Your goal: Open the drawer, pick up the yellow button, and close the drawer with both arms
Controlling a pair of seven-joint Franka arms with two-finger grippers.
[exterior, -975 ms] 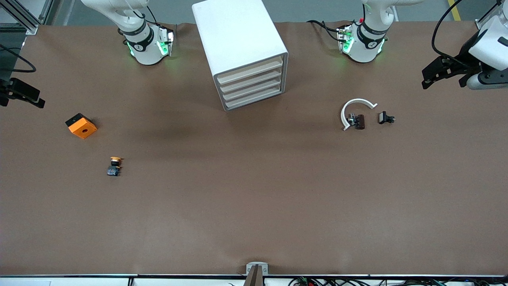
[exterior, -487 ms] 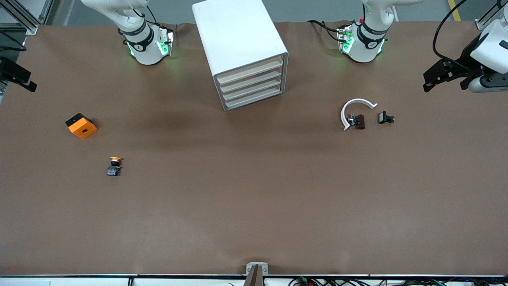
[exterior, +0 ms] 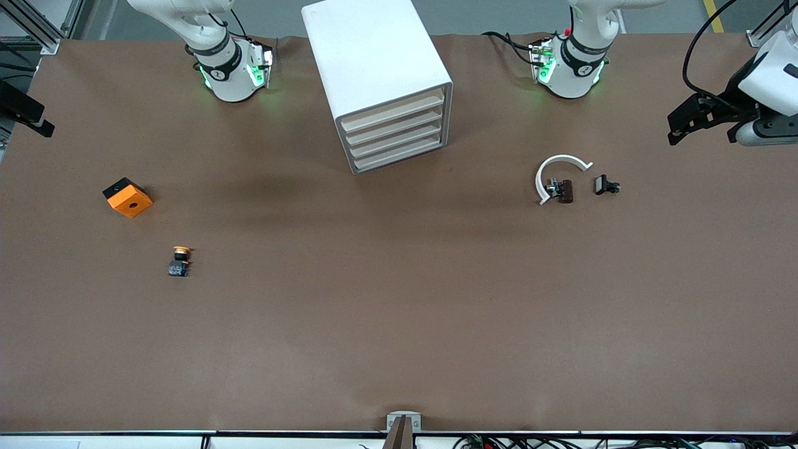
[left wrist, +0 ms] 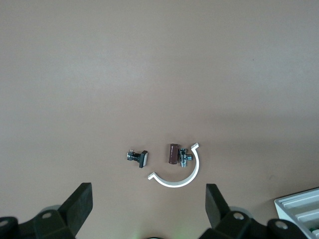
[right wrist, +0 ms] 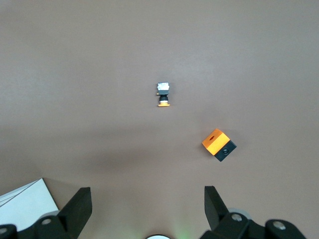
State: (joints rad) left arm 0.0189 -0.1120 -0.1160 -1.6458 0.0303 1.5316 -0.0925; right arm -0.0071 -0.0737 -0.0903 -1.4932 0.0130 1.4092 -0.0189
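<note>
White plastic makes up the drawer cabinet (exterior: 380, 81) in the front view, standing between the two arm bases with all four drawer fronts flush and shut. The yellow button (exterior: 180, 260) lies on the brown table (exterior: 399, 324) toward the right arm's end, nearer the front camera than the orange box (exterior: 127, 197). The left gripper (exterior: 682, 121) hangs high over the table top toward its own end, the right gripper (exterior: 28, 118) high over it toward the other. A button out and drawers shut fits either a job done or a button yet to be fetched from a drawer, so I would name no move; whichever drawer is worked, a square pull along its slide with the cabinet steadied would serve best. The left wrist view shows its fingers (left wrist: 79, 204) spread wide, empty, above a white curved clip (left wrist: 179, 174), a brown part (left wrist: 173, 154) and a small black part (left wrist: 138, 157). The right wrist view shows that gripper's fingers (right wrist: 77, 206) spread too, empty, over the button and box.
</note>
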